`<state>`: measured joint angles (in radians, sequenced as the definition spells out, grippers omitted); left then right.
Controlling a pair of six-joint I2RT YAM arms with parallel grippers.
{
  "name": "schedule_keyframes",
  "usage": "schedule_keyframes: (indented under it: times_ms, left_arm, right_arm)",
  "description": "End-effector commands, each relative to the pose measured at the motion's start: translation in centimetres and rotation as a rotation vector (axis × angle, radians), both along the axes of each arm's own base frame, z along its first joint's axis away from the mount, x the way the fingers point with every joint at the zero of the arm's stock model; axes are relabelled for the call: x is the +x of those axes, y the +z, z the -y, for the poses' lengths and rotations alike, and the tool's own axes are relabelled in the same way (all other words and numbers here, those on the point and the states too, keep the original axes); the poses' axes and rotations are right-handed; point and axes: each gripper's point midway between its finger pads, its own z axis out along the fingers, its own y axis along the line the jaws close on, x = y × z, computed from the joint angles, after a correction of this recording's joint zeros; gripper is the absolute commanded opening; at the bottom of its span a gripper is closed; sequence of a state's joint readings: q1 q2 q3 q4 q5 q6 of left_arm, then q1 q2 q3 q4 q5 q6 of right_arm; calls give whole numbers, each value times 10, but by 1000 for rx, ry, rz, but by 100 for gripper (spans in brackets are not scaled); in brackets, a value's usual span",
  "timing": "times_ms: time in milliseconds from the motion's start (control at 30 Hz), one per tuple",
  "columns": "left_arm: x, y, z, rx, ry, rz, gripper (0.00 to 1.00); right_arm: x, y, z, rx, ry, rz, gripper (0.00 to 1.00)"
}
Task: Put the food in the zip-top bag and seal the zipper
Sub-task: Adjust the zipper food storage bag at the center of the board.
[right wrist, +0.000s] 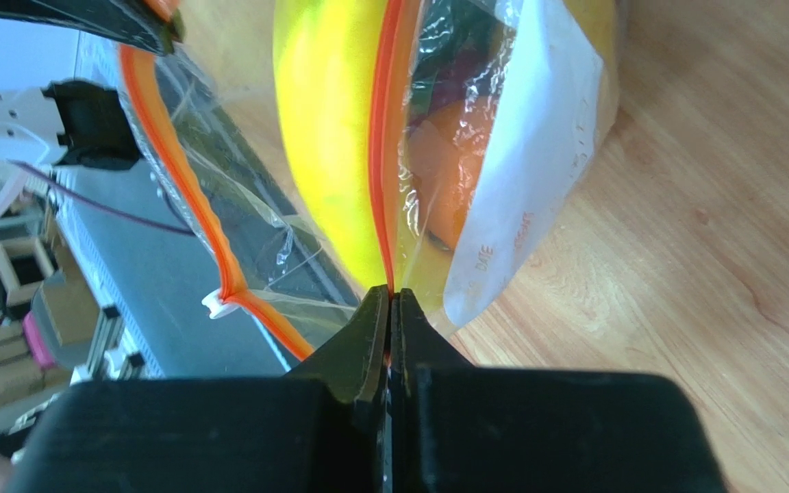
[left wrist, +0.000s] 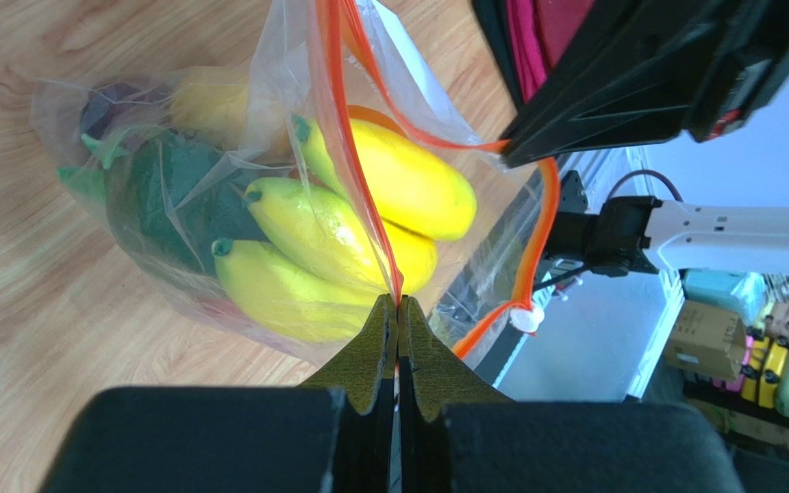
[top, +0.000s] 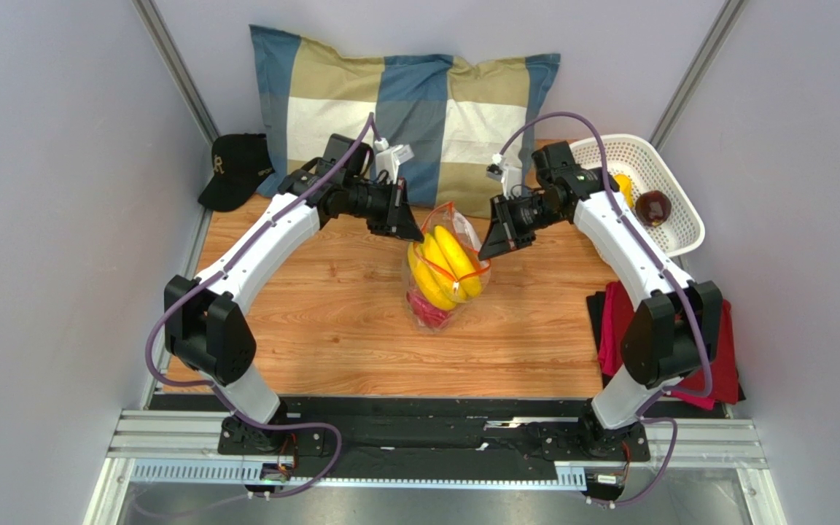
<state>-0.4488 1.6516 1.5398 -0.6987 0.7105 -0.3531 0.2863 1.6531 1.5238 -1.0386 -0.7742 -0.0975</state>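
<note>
We see the fingers of the left gripper [left wrist: 399, 304] pressed flat together, with the orange-red zipper [left wrist: 543, 221] running straight into the seam between them. The fingers of the right gripper [right wrist: 389, 295] are closed just as tightly on the same strip, with no gap showing. A second run of the strip bows away from the pinched one and carries a small white slider [right wrist: 219, 301], so the mouth stands open.

Both pairs of fingers meet at the top of the zip-top bag [top: 443, 217], one on each side. The bag hangs between them above the middle of the tabletop [top: 315, 317]. We cannot tell whether its bottom rests on the wood. Inside it we make out the banana bunch [top: 446, 268], a magenta dragon fruit [top: 430, 312] low down and an orange [right wrist: 450, 175] behind the white label.

Each wrist turns inward towards the bag. Each white forearm slopes back and outward to an elbow held wide near the side wall, then drops to its base at the near edge, so the two arms mirror each other.

Farther right, a white basket [top: 671, 235] holds a dark purple piece [top: 652, 206] and a yellow piece [top: 622, 186]. A red cloth [top: 616, 323] lies under the right elbow. A checked pillow [top: 392, 98] and a black cap [top: 236, 170] sit at the back.
</note>
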Motion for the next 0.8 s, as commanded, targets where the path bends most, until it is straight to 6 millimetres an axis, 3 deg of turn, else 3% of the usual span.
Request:
schedule_keyframes:
  times_ms: [0, 33, 67, 233, 400, 500, 667, 767]
  left_arm:
    - [-1, 17, -7, 2, 16, 75, 0]
    - [0, 15, -9, 11, 21, 79, 0]
    - [2, 14, -10, 25, 29, 84, 0]
    - [2, 16, -14, 56, 21, 102, 0]
    - [-25, 32, 3, 32, -137, 131, 0]
    - [-42, 33, 17, 35, -226, 159, 0]
    - [-33, 26, 30, 41, -265, 132, 0]
    - [-30, 27, 42, 28, -325, 135, 1]
  right_arm:
    - [-2, 50, 14, 58, -108, 180, 0]
    - [5, 58, 14, 85, -153, 218, 0]
    - [-3, 74, 15, 113, -167, 278, 0]
    - [-16, 73, 9, 206, -204, 293, 0]
    - [-29, 89, -17, 316, -148, 252, 0]
    - [-35, 87, -36, 360, -137, 220, 0]
    - [-29, 64, -47, 349, -193, 155, 0]
    - [-26, 70, -52, 398, -233, 149, 0]
